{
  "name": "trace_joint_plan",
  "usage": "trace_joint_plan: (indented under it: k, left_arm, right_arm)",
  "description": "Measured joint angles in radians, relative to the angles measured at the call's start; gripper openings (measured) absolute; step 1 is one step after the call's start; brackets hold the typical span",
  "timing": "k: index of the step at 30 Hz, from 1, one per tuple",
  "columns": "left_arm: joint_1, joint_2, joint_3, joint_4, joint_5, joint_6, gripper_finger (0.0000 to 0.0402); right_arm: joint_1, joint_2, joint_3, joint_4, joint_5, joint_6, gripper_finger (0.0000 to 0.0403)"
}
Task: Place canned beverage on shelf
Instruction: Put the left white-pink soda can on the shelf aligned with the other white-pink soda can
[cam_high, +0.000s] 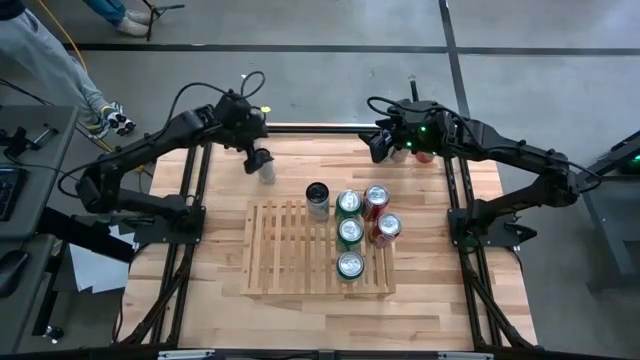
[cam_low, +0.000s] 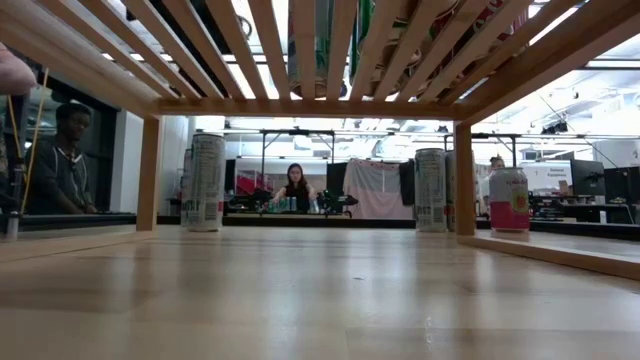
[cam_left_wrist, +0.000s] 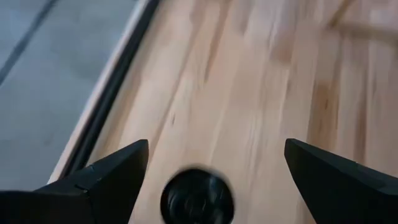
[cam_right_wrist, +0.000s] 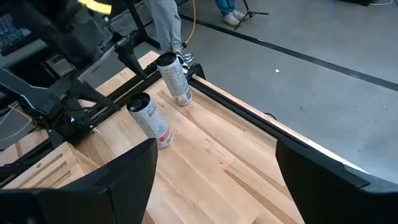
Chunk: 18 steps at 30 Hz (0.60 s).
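The slatted wooden shelf lies on the butcher-block table and carries several green and red cans. A silver can stands upright on the table beyond the shelf's far left corner; it also shows in the right wrist view. My left gripper is open just above it, and the can's dark top lies between and below the fingers. A dark-topped can stands at the shelf's far edge. My right gripper is open and empty at the table's far side.
A red can stands by the right arm near the table's far edge; it also shows in the low view. The table's far rail runs just behind the silver can. People sit in the room beyond.
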Motion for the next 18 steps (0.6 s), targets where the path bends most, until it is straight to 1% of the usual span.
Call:
trace_joint_plan:
  k: [3,6,12,16,18]
  left_arm:
    - [0.008,0.026,0.000,-0.035,-0.001,0.137,0.0365]
    - [0.008,0.044,-0.002,-0.032,-0.005,0.237,0.0366]
    - [0.008,0.077,-0.001,-0.048,-0.015,0.339,0.0367]
    - [0.006,0.097,-0.001,-0.095,-0.071,0.409,0.0367]
    - [0.006,0.106,-0.002,-0.119,-0.083,0.427,0.0367]
  right_arm:
    - [0.000,0.008,0.000,-0.002,0.000,0.001,0.0312]
    - [0.001,0.021,0.000,-0.005,-0.001,0.018,0.0312]
    - [0.001,0.052,-0.001,-0.016,-0.003,0.018,0.0312]
    - [0.001,0.063,-0.001,-0.021,-0.006,0.017,0.0312]
    - [0.001,0.063,-0.001,-0.024,-0.006,0.016,0.0312]
